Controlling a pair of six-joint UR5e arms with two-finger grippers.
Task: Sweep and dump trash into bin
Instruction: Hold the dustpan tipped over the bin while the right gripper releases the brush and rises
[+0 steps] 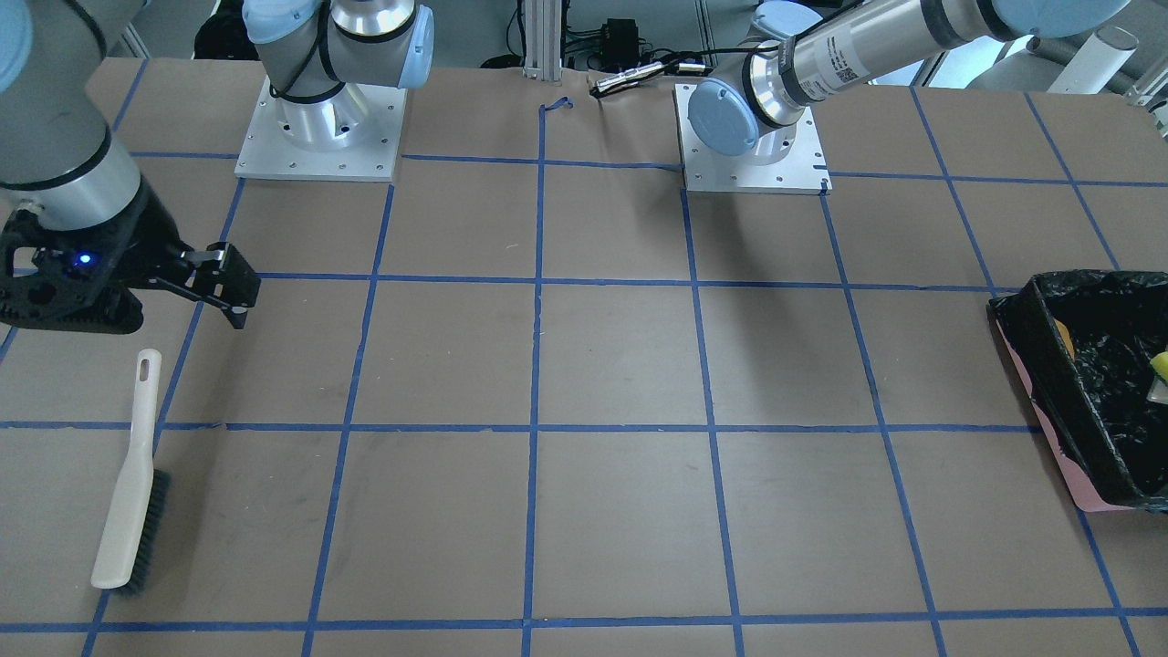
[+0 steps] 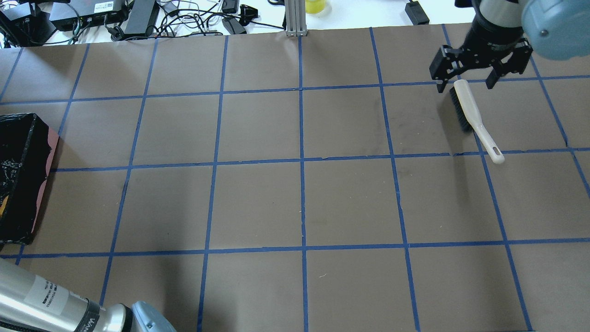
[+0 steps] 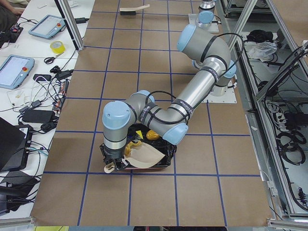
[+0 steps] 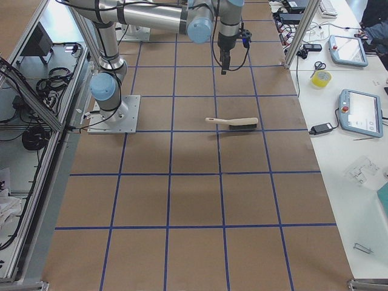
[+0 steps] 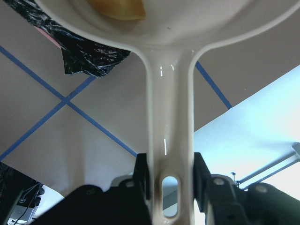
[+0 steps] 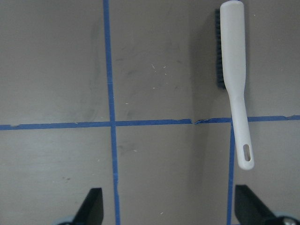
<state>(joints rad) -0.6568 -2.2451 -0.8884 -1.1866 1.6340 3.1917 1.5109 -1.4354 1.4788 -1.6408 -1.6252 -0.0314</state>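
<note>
My left gripper (image 5: 171, 176) is shut on the handle of a beige dustpan (image 5: 171, 117), which it holds tilted over the black-lined bin (image 3: 166, 161). A curved tan pastry piece (image 5: 117, 8) lies in the pan. In the exterior left view a golden-brown lump (image 3: 153, 135) and a yellow sponge wedge (image 3: 138, 133) show inside the bin beside the pan (image 3: 144, 156). The bin (image 1: 1077, 383) sits at the table's left end (image 2: 18, 175). My right gripper (image 2: 465, 84) is open and empty, hovering above the table near the far right.
A white hand brush with black bristles (image 2: 470, 115) lies on the table just below my right gripper; it also shows in the right wrist view (image 6: 234, 79) and the front view (image 1: 128, 493). Brown paper with a blue tape grid (image 2: 302, 161) covers the table.
</note>
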